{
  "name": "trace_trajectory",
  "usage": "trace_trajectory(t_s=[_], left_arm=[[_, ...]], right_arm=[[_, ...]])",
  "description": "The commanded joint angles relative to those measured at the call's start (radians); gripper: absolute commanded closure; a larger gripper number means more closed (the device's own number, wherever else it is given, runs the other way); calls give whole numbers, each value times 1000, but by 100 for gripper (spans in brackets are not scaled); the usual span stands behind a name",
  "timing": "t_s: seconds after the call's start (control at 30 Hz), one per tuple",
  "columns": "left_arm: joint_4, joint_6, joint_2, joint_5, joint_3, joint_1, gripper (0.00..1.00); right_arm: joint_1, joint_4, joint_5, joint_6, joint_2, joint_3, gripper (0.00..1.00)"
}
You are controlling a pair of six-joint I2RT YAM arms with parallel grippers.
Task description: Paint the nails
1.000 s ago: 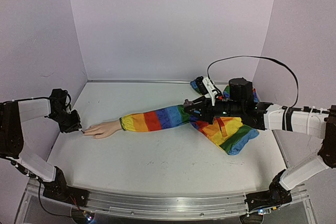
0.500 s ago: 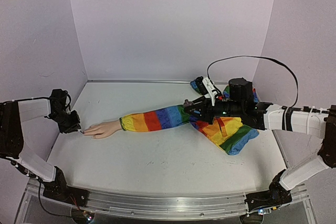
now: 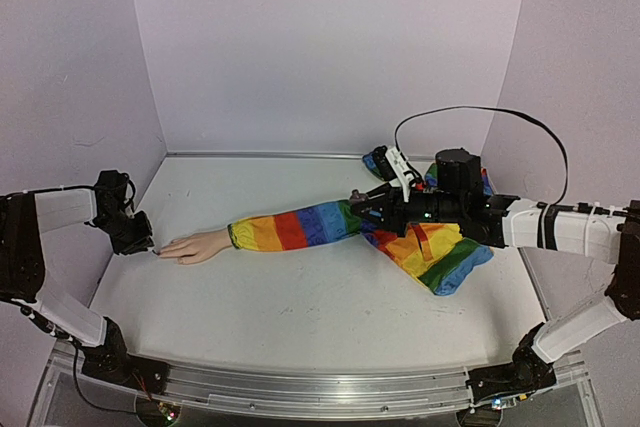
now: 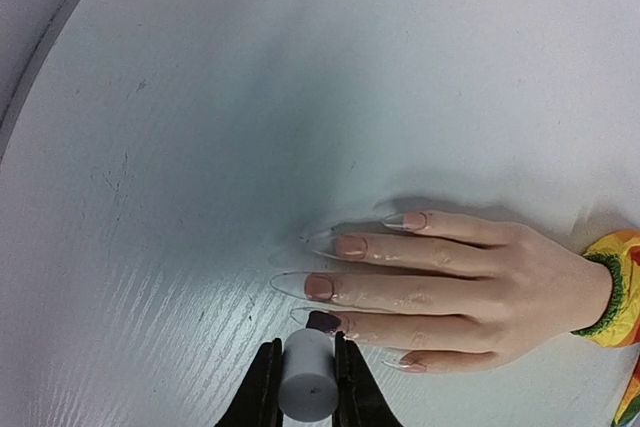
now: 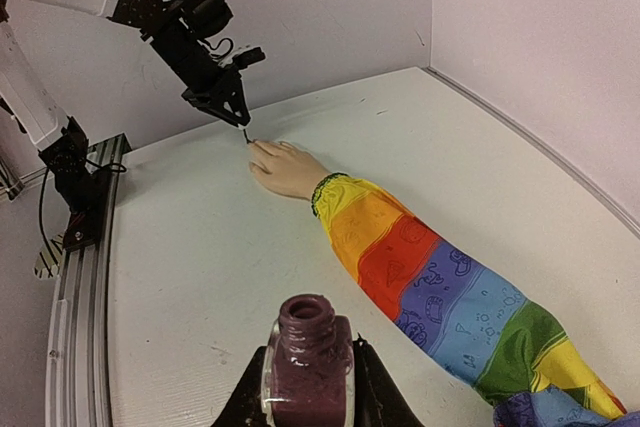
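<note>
The pale mannequin hand (image 4: 470, 277) lies flat, fingers pointing left, in a rainbow sleeve (image 3: 300, 226). Its nails (image 4: 319, 286) are long and clear; one nail (image 4: 325, 322) carries dark purple polish. My left gripper (image 4: 308, 377) is shut on the white brush cap (image 4: 308, 379), whose tip rests on that dark nail. In the top view the left gripper (image 3: 148, 241) sits at the fingertips of the hand (image 3: 196, 245). My right gripper (image 5: 308, 387) is shut on an uncapped bottle of purple polish (image 5: 310, 362), held over the table near the sleeve's upper end (image 3: 368, 209).
The sleeve's loose end bunches into a rainbow heap (image 3: 432, 252) at the right. Side walls stand close on both sides and the back. A black cable (image 3: 470, 112) loops above the right arm.
</note>
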Motion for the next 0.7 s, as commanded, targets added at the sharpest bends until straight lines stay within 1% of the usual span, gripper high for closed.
trace_trajectory(t_s=[0.0, 0.67], left_arm=[[7, 13, 3, -19, 17, 6, 100], [14, 15, 16, -29, 14, 6, 100]], right_arm=[[-7, 60, -26, 4, -1, 29, 100], [-8, 60, -30, 4, 1, 30, 100]])
